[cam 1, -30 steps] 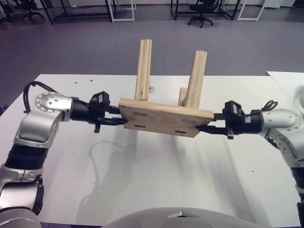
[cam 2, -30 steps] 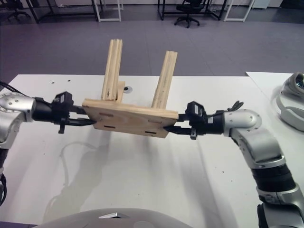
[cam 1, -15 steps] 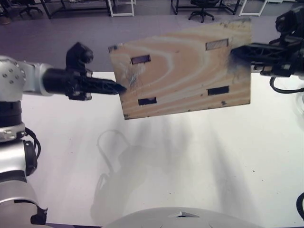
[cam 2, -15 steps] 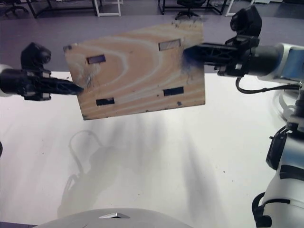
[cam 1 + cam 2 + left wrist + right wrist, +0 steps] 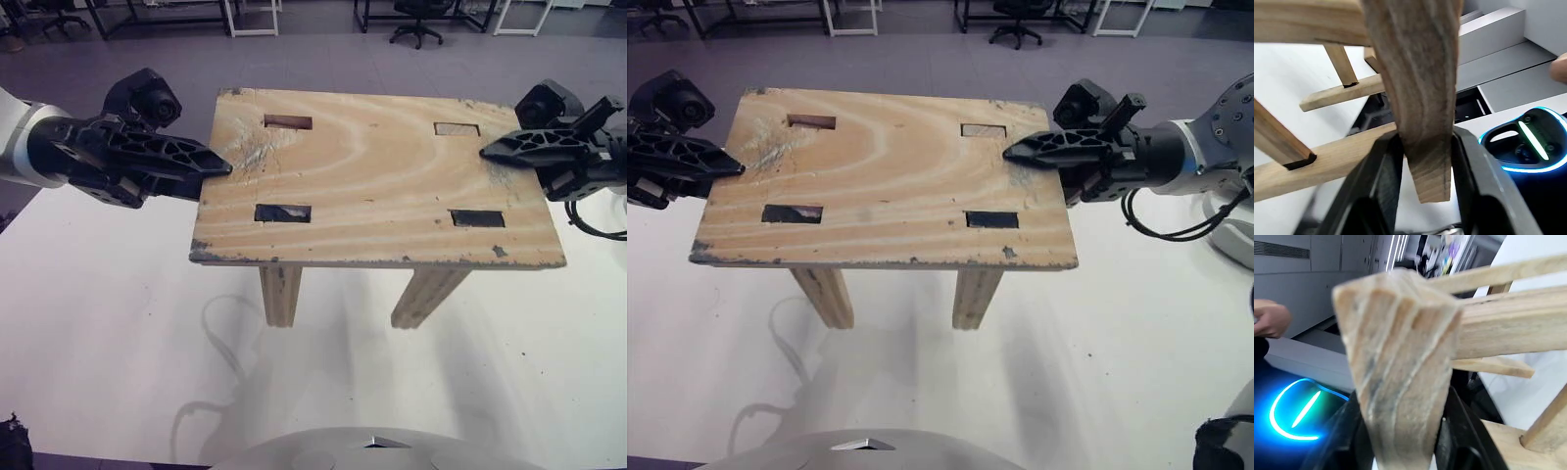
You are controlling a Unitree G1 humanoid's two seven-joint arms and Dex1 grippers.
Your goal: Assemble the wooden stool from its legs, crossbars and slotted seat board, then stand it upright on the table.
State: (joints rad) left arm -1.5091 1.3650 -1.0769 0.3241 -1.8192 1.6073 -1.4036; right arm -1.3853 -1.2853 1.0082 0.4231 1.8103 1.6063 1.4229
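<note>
the stool [image 5: 377, 196] is right way up, seat on top and legs pointing down, held between the two claws over the white bench [image 5: 98, 343]. its seat board [image 5: 372, 166] lies roughly level and faces the head camera, a pale plank with curving grain and four dark rectangular slots, two along the far side and two nearer the front. the front edge is chipped and darkened in places, and there is a grey scuff near the left end. two legs [image 5: 280, 294] show below the front edge, angled slightly inward toward the bench. whether their feet touch the bench top i cannot tell; their shadows fall on the surface below and in front of them. from the left wrist view, thin crossbars [image 5: 1342, 93] run between the legs under the seat.

the left claw [image 5: 220, 168] is clenched on the left end of the seat board, its dark fingers [image 5: 1383, 181] pressed against both faces of the plank edge. the right claw [image 5: 487, 152] is clenched on the opposite end in the same way, one finger over the top face near the far right slot.

off the right end of the bench sits a white rounded device [image 5: 1229, 230]. beyond the bench is grey floor with an office chair [image 5: 416, 24] and table frames.
</note>
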